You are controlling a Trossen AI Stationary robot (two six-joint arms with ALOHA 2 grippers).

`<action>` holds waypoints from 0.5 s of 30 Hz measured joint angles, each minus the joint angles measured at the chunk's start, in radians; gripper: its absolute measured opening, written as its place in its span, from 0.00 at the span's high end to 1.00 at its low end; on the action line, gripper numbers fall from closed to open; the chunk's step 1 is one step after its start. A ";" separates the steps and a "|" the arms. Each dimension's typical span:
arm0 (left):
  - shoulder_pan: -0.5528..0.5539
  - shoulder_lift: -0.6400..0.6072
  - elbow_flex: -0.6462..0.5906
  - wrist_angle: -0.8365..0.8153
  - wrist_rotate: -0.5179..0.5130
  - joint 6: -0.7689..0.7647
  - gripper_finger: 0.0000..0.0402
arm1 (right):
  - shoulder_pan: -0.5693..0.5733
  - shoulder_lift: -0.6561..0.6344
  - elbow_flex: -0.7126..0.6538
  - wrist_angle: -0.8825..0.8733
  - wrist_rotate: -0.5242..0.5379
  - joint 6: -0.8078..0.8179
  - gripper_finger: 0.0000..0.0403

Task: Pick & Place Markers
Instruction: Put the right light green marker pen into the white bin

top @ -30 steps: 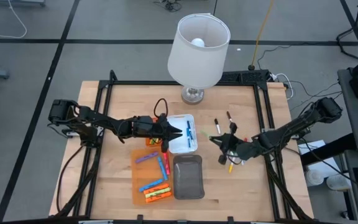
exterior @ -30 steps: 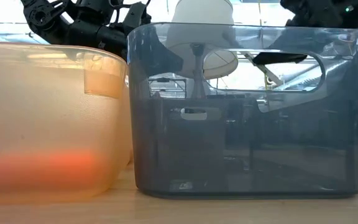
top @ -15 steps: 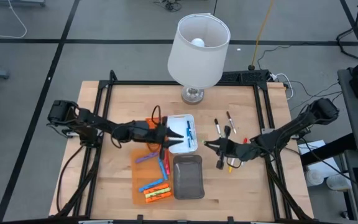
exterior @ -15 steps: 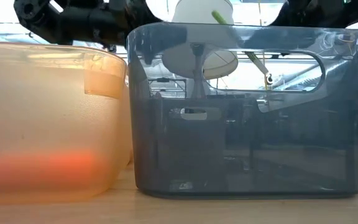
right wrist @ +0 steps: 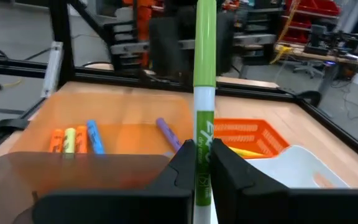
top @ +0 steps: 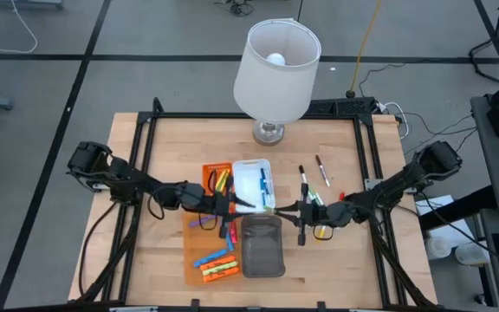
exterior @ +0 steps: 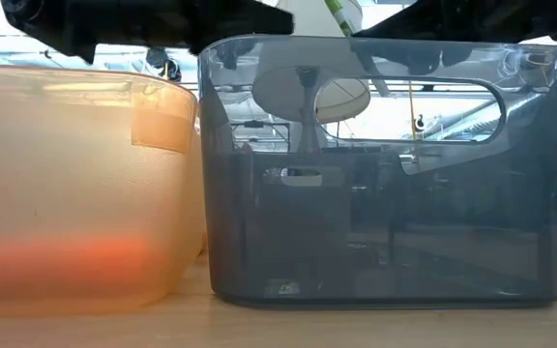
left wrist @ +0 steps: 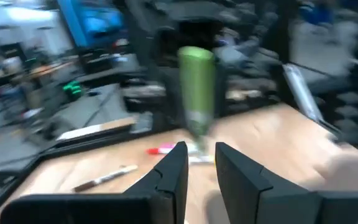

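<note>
while both grippers meet above the grey tray (top: pixel 262 247), right gripper (right wrist: pixel 202 163) is clamped on the green marker (right wrist: pixel 204 93); left gripper (left wrist: pixel 199 163) looks nearly closed at its tip. i'd worry a misaligned handover drops it outside.

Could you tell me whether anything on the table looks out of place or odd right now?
Yes: both grippers meet over the grey tray on one green marker. The right gripper has its fingers shut on the marker's white end, and the left gripper reaches for the other end. Several markers lie loose on the wood.
</note>
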 joint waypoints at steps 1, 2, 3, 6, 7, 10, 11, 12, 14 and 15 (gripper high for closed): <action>0.002 0.011 0.020 0.006 -0.033 -0.027 0.78 | -0.003 0.004 0.000 0.006 -0.005 -0.004 0.97; 0.007 0.022 0.038 0.014 -0.062 -0.058 0.78 | -0.004 0.005 0.001 0.006 -0.005 -0.006 0.97; 0.014 0.031 0.053 0.015 -0.080 -0.092 0.78 | -0.004 0.005 0.000 0.009 -0.005 -0.007 0.97; 0.040 0.068 0.093 0.010 -0.076 -0.165 0.78 | -0.004 0.004 0.001 0.011 -0.005 -0.007 0.97; 0.047 0.078 0.100 0.007 -0.061 -0.177 0.78 | -0.003 0.004 0.001 0.011 -0.005 -0.008 0.96; 0.059 0.118 0.122 0.011 -0.013 -0.194 0.78 | -0.003 0.004 0.001 0.011 -0.005 -0.011 0.96; 0.062 0.126 0.123 0.009 -0.002 -0.197 0.78 | -0.003 0.004 0.001 0.009 -0.005 -0.012 0.96; 0.062 0.136 0.129 0.004 0.009 -0.200 0.78 | -0.003 0.004 0.001 0.010 -0.005 -0.012 0.96; 0.062 0.154 0.146 0.009 0.031 -0.200 0.78 | -0.003 0.004 0.001 0.008 -0.005 -0.012 0.96; 0.061 0.156 0.148 0.004 0.040 -0.196 0.78 | -0.003 0.004 0.000 0.008 -0.005 -0.015 0.96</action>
